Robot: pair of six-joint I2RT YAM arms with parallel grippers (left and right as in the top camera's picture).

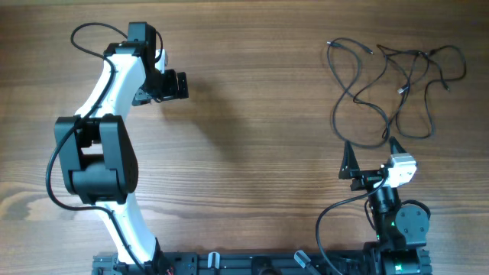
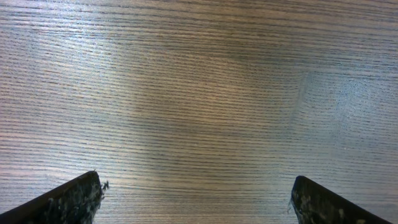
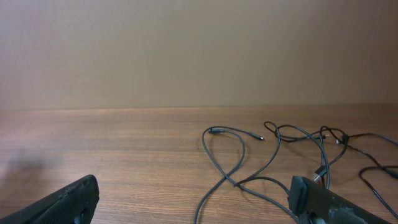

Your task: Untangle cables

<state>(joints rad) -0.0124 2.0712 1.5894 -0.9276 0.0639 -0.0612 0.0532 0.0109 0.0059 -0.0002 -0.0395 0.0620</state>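
Note:
The cables (image 1: 412, 57) lie in loose, crossing black loops at the table's far right, with small plug ends at the top of the tangle. My right gripper (image 1: 372, 153) stands open just at the near end of the loops. In the right wrist view, the cables (image 3: 235, 182) cross on the wood between and ahead of the right gripper (image 3: 194, 186), whose fingers are wide apart and hold nothing. My left gripper (image 1: 174, 84) is far off at the upper left. The left gripper (image 2: 196, 186) is open over bare wood with no cable in its view.
The left arm (image 1: 99, 153) stretches from the front edge up the table's left side. The right arm's base (image 1: 397, 229) sits at the front right, with thick black wires looping beside it. A plain wall (image 3: 199, 50) rises behind the table's far edge.

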